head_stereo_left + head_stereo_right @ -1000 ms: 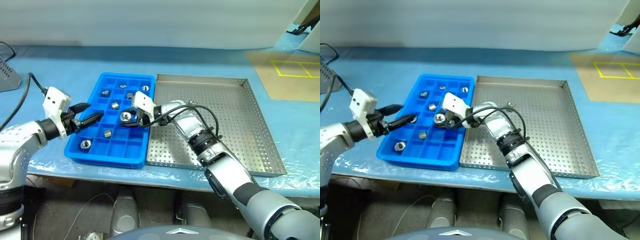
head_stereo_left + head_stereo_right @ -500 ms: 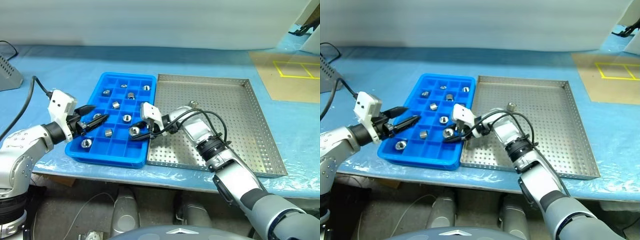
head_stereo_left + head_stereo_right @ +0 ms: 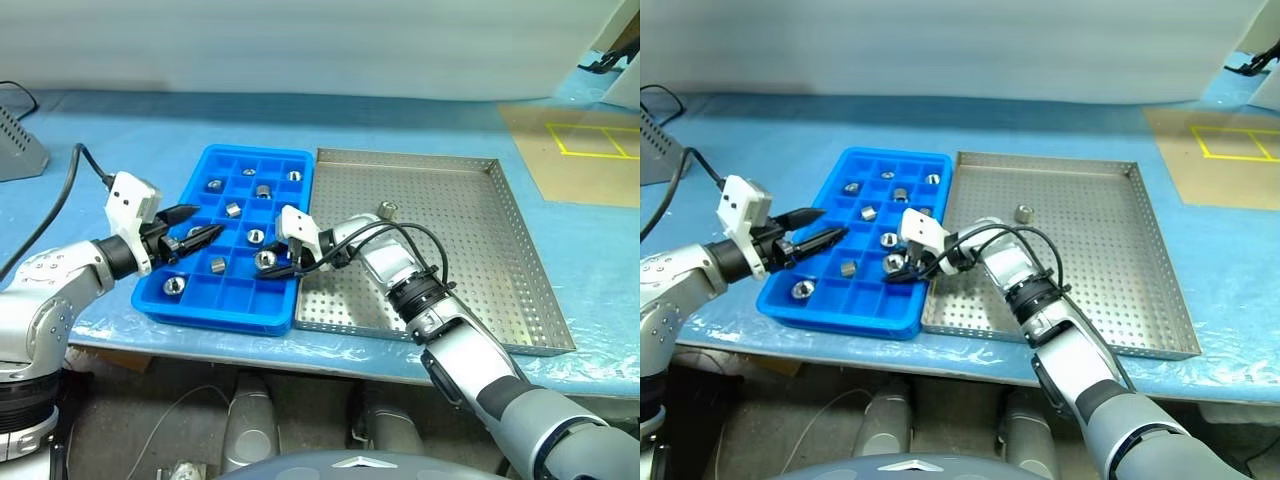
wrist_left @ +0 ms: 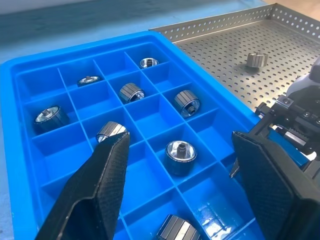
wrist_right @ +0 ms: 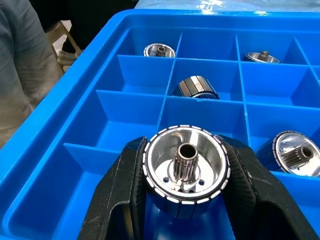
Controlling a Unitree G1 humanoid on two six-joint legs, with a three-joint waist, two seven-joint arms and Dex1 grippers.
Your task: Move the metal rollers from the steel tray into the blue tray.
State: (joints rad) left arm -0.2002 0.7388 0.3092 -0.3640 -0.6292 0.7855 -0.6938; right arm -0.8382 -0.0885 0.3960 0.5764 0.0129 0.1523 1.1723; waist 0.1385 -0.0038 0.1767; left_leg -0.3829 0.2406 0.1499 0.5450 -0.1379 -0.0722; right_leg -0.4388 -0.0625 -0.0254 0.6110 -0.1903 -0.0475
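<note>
Ten rollers already sit in the blue tray [image 3: 200, 300]; the right end effector [image 3: 272, 263] grips another roller [image 5: 185, 169] over an empty compartment. One roller [image 3: 387, 209] waits in the steel tray [image 3: 520, 270] behind it. The left end effector [image 3: 195, 232] hovers half-open, empty.

Rollers [image 5: 186, 171] are shiny polished metal with finely ribbed sides; blue tray [image 4: 30, 165] is smooth glossy plastic; steel tray [image 3: 470, 240] is dull perforated metal; black fingers [image 5: 120, 200] look matt and ridged; the table cover [image 3: 120, 140] is glossy plastic film.
</note>
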